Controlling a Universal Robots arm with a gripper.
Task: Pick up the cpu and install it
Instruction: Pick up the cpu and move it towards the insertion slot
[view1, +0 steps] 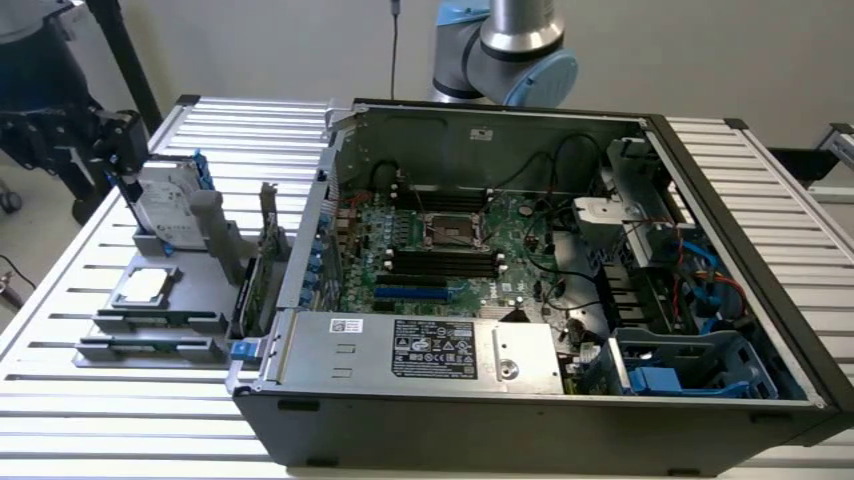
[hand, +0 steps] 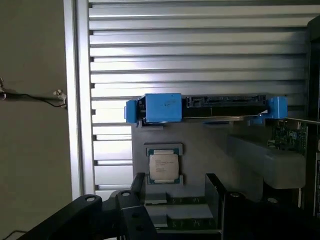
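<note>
One cpu (hand: 163, 166) sits in its holder (hand: 210, 150) near one spread, empty pincer (hand: 176, 181).

Soft, even light falls from above on the slatted counter (view1: 80, 400), leaving bright ribs and thin dark gaps. Inside the open computer case (view1: 534, 440) it is dimmer, as the walls shade the motherboard (view1: 514, 225). In the wrist view the counter's slats glare almost white, the cpu (hand: 163, 167) lid carries a dull sheen, and the jaws stand as dark silhouettes against the paler ground.
</note>
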